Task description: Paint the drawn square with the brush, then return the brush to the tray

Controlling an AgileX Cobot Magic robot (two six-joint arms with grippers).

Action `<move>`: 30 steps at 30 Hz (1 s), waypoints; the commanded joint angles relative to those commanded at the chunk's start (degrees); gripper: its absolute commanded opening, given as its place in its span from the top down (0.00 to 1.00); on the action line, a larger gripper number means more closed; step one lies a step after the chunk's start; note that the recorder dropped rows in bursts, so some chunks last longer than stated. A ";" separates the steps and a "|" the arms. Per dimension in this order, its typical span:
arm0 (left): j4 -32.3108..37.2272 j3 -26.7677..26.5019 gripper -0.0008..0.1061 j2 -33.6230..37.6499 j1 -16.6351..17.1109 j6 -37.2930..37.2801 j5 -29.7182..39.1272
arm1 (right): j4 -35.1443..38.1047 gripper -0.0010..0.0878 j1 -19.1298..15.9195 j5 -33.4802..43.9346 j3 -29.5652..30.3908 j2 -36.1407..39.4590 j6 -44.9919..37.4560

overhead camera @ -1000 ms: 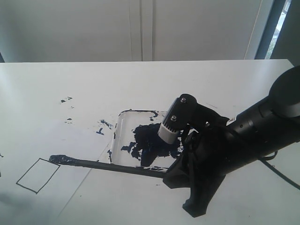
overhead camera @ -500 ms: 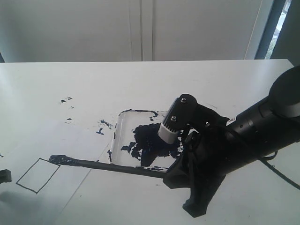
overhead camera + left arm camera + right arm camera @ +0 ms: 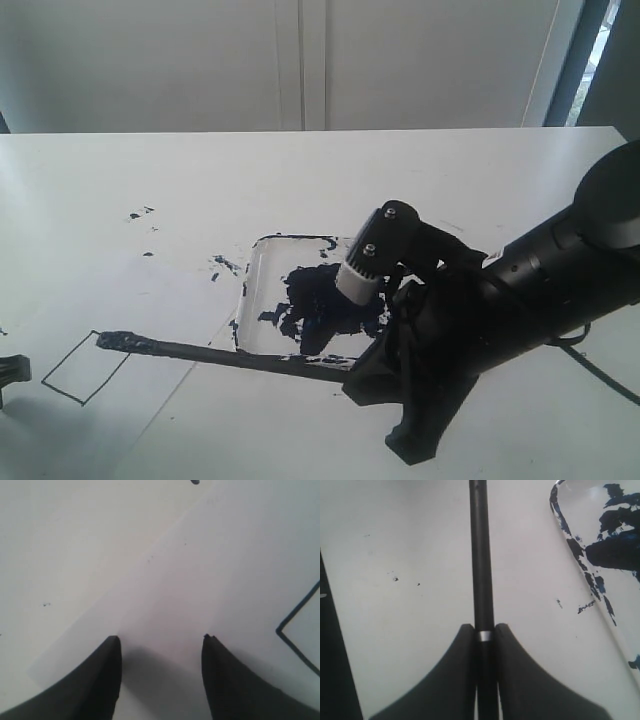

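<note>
The right pincer (image 3: 482, 630), gripping the long thin black paintbrush (image 3: 230, 355), has nudged its wet tip left over the far-right edge of the black pen-outlined square (image 3: 82, 370), near-left on the tabletop. The left pincer (image 3: 161, 640), wide and empty, has appeared beside it; painting seems imminent.
</note>
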 joint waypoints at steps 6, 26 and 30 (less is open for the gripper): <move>0.00 0.00 0.48 0.00 0.00 0.00 0.70 | 2.82 0.99 0.00 0.06 -1.31 5.45 -0.24; 0.23 0.00 0.48 0.00 0.00 0.13 2.51 | 3.59 0.99 8.65 -6.77 -7.36 14.45 -0.42; 0.23 0.00 0.48 0.00 0.00 0.24 2.51 | 3.59 0.99 8.65 -6.48 -8.61 15.66 -0.31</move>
